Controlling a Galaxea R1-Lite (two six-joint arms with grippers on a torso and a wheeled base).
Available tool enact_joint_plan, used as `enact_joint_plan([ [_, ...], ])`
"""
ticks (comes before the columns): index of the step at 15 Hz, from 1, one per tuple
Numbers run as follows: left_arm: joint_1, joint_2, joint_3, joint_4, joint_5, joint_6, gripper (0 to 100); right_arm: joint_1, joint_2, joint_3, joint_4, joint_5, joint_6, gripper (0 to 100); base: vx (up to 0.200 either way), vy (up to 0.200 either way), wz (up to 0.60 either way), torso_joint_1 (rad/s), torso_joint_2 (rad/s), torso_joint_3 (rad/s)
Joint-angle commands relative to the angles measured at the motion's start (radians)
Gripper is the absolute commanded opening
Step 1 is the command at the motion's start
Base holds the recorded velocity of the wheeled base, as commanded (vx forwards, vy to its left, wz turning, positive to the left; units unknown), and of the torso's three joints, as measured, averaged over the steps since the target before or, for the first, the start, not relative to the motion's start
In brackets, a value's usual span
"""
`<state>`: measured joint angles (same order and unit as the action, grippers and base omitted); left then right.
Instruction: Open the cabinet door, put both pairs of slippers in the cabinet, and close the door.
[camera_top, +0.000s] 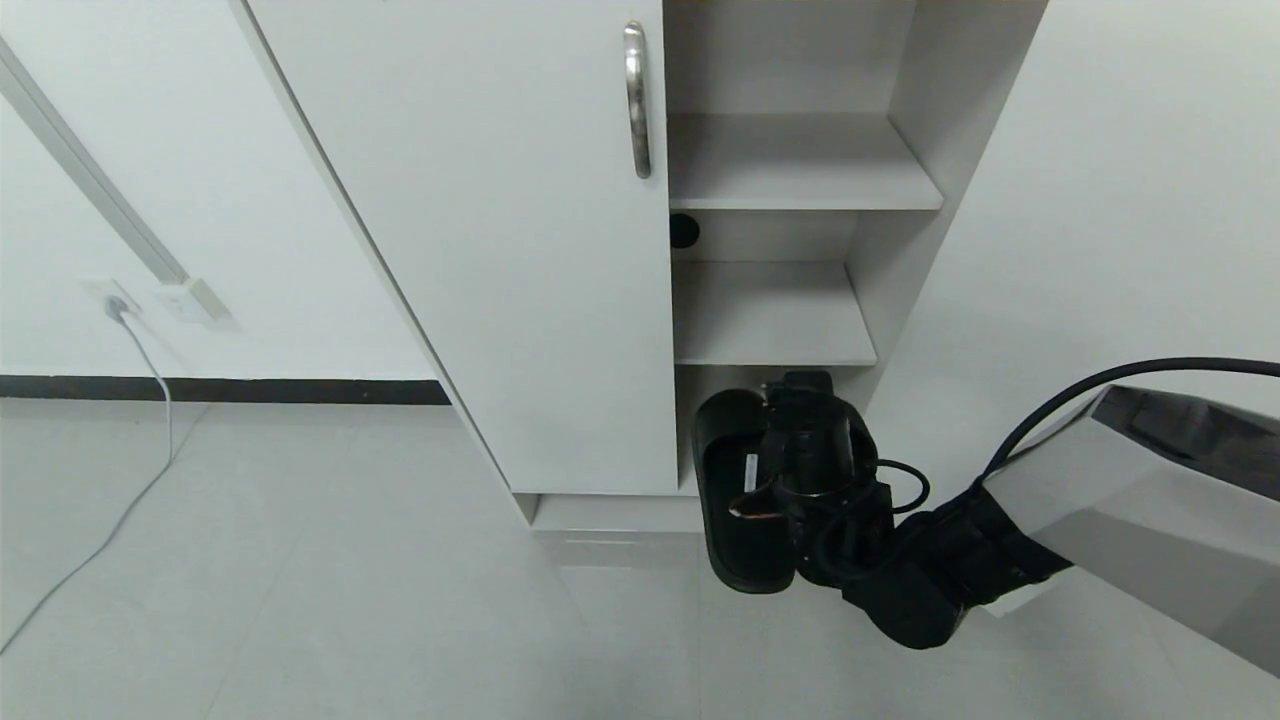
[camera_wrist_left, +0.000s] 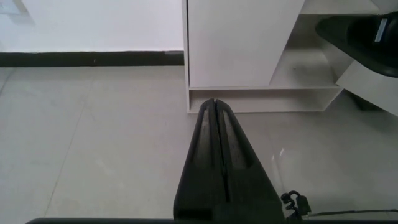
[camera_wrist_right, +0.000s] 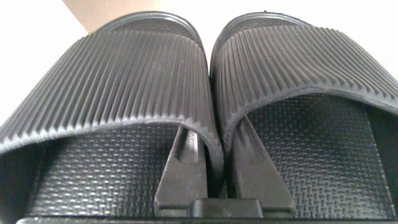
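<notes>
Two black slippers (camera_top: 735, 500) are pinched side by side by the right gripper (camera_wrist_right: 214, 155), one finger under each strap. They hang in front of the bottom compartment of the cabinet (camera_top: 800, 165). The left gripper (camera_wrist_left: 215, 107) hangs closed above the floor (camera_wrist_left: 93, 137).

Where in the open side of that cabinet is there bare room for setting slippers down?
The upper shelf and the middle shelf, between the door and the right side wall, are both bare. The bottom opening is crowded: the black slippers, clamped by the right end effector, hang at its mouth.
</notes>
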<state>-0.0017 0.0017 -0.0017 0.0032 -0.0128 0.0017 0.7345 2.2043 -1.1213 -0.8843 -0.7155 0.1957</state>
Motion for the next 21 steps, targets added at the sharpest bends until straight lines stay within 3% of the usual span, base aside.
enact_joint_plan([
  [1,0.0,0.001,0.0,0.0,0.0,0.0,0,0.005,-0.038,0.063,-0.125,-0.001,-0.091,0,0.0,0.0,0.0,0.0,0.0,0.0],
  [3,0.0,0.001,0.0,0.0,0.0,0.0,0,0.01,-0.038,0.101,-0.26,-0.001,-0.182,0,0.0,0.0,0.0,0.0,0.0,0.0],
  [6,0.0,0.001,0.0,0.0,0.0,0.0,0,0.006,-0.005,0.11,-0.332,-0.001,-0.22,0,0.0,0.0,0.0,0.0,0.0,0.0],
  [15,0.0,0.001,0.0,0.0,0.0,0.0,0,-0.012,0.054,0.1,-0.338,0.001,-0.219,0,0.0,0.0,0.0,0.0,0.0,0.0],
  [21,0.0,0.001,0.0,0.0,-0.001,0.0,0,-0.027,0.066,0.083,-0.34,0.001,-0.219,0,0.2,0.0,0.0,0.002,0.0,-0.002],
])
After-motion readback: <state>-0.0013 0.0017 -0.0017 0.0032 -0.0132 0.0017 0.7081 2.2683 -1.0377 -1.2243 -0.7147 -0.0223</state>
